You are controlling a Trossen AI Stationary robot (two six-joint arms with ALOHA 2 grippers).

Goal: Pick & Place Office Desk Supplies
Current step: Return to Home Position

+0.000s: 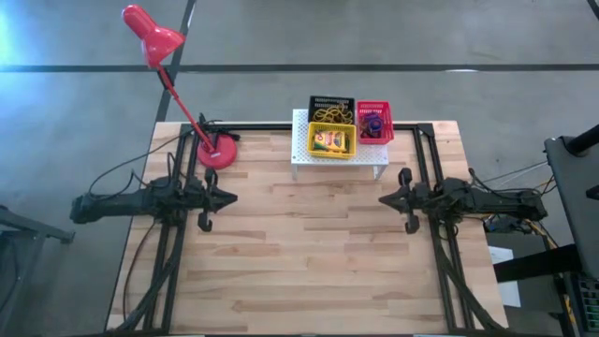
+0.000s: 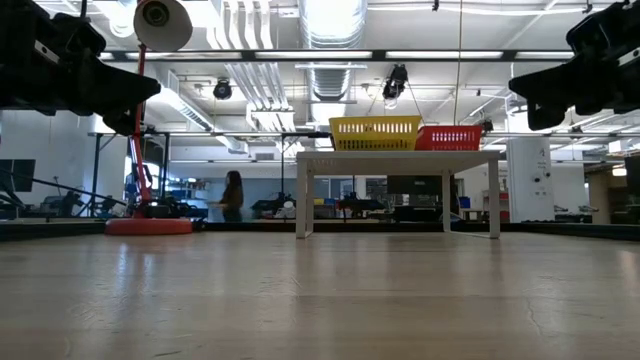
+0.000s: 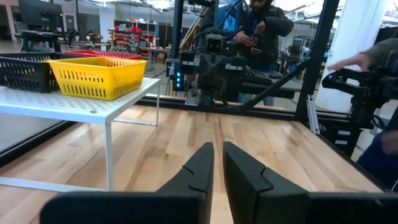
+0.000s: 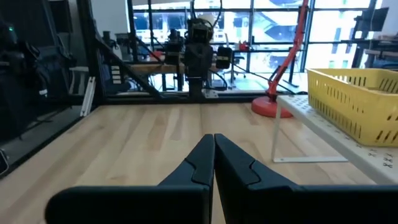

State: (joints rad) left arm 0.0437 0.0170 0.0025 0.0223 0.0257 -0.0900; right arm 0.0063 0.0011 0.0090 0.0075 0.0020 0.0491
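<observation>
Three small trays stand side by side on a white perforated stand [image 1: 301, 159] at the table's far middle. The black tray [image 1: 331, 106] holds thin yellow rubber bands. The yellow tray [image 1: 332, 140] holds a yellow-green card box, and the red tray [image 1: 374, 122] holds small purple and blue rings. My left gripper [image 1: 232, 197] [image 3: 217, 147] hovers level at the table's left, its fingers all but together with nothing between them. My right gripper [image 1: 382, 199] [image 4: 214, 137] hovers level at the right, shut and empty. Both point toward the table's middle, well short of the stand.
A red desk lamp stands on its round base [image 1: 218, 152] at the far left, with its arm and shade [image 1: 150, 33] reaching past the far edge. Bare wooden tabletop [image 1: 309, 253] lies between the arms. Beyond the table are a person [image 3: 261, 25] and another person's hand [image 3: 348, 61].
</observation>
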